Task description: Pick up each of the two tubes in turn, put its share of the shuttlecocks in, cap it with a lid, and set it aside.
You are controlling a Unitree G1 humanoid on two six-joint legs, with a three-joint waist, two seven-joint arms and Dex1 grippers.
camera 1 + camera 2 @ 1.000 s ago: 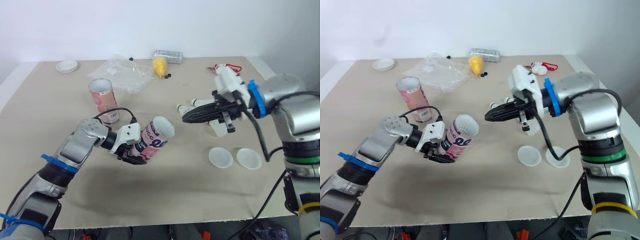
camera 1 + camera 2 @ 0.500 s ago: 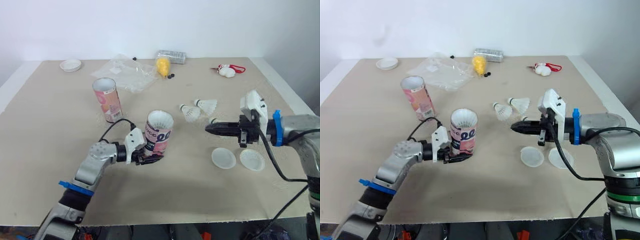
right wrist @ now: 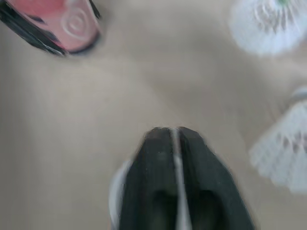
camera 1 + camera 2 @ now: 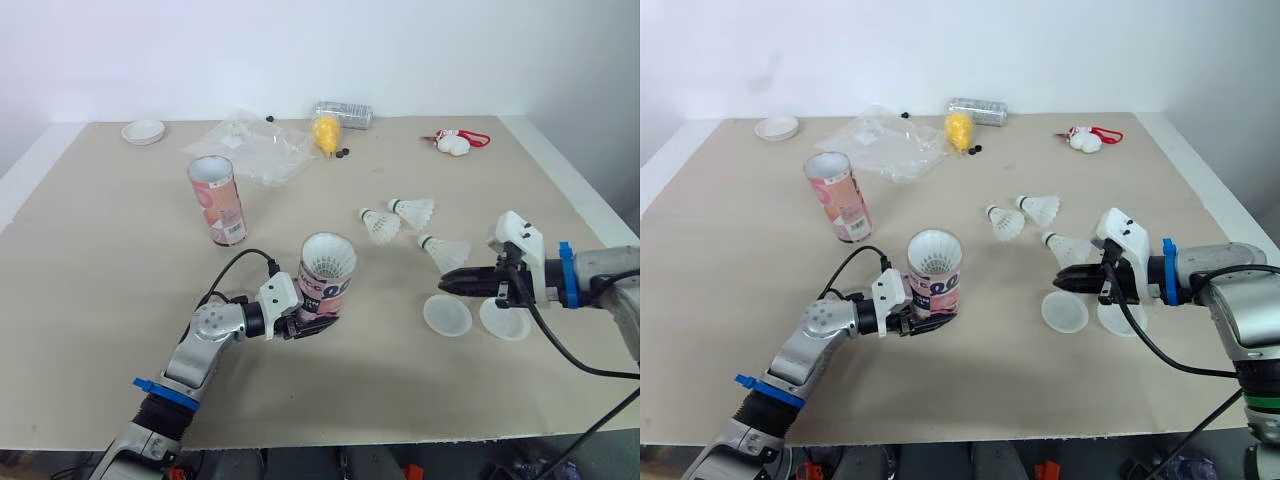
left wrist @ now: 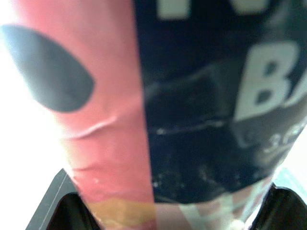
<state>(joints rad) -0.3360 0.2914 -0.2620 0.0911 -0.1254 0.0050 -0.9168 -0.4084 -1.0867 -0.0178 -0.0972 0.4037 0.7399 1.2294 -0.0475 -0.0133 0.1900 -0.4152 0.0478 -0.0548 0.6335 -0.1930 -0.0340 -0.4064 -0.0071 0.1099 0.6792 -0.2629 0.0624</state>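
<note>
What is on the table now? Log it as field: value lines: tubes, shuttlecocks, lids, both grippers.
held tube: roughly upright, mouth open, no lid
left gripper: shut on held tube near its base
second tube: stands alone, open, farther back and to the left
shuttlecocks: three, loose, right of held tube
lids: two, flat, side by side
right gripper: shut, empty, by the lids
bag: clear plastic, far side
</note>
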